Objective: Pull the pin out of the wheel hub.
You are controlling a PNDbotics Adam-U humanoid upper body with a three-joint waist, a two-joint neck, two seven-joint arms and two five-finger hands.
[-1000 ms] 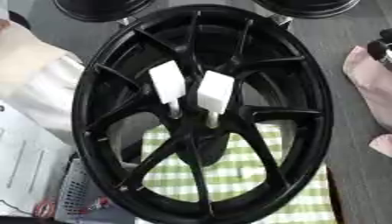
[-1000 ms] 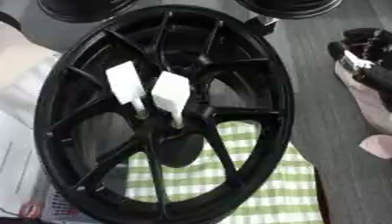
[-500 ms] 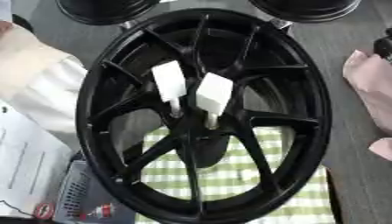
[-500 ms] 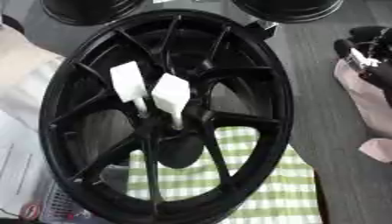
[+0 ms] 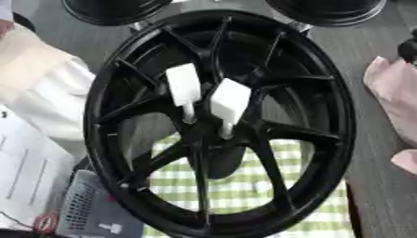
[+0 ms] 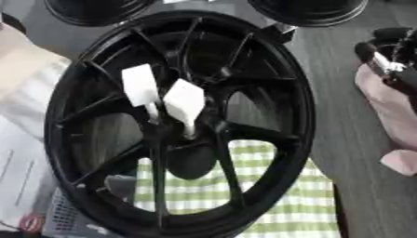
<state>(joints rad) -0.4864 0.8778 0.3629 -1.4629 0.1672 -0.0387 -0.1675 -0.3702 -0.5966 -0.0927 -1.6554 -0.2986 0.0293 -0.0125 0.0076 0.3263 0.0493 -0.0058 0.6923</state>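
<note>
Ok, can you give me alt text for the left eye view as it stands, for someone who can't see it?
A large black spoked wheel fills the view, with two white flat-headed pins standing side by side at its hub. It lies over a green-and-white checked cloth, with pale papers to the left and a pink cloth at the right edge.

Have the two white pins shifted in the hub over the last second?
No. Both white pins stand in the same spots beside the hub centre of the black wheel; the slight shift comes from the wheel turning clockwise.
</note>
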